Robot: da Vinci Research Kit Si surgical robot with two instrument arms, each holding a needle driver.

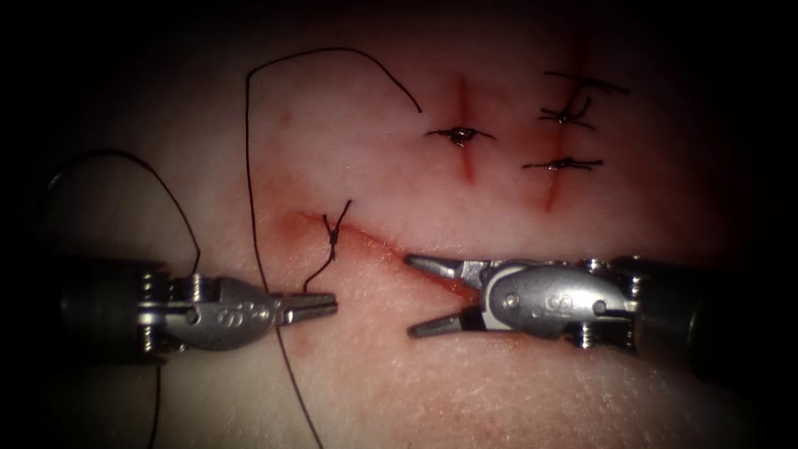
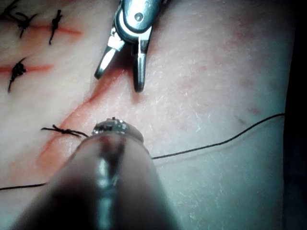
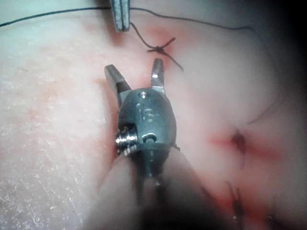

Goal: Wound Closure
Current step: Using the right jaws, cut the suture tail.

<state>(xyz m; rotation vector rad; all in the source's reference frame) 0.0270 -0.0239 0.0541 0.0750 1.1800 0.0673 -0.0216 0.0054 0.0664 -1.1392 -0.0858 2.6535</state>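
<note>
Your left pincer (image 1: pixel 320 306) sits just left of the cut (image 1: pixel 374 241) in the tissue (image 1: pixel 515 391), jaws closed on the thread (image 1: pixel 249 166), close to the knot (image 1: pixel 332 237). That knot lies on the left end of the cut, with short tails sticking up from it. From the pincer a short strand runs up to the knot; the long strand loops high above the cut and ends loose near a stitched cut (image 1: pixel 461 133) further up. More thread trails down past the left pincer, away from the cut. Your right pincer (image 1: pixel 420 295) is over the right part of the cut, jaws spread wide, holding nothing, one tip on each side of the cut line. Needle: cannot tell where it is. Three more knotted stitches (image 1: pixel 565 165) lie on another cut, well beyond the right pincer. Red fluid (image 1: pixel 291 223) stains the tissue around the knot. Right wrist view: open jaws point toward the knot (image 3: pixel 156 48), left pincer tip (image 3: pixel 121 19) just beside it.
</note>
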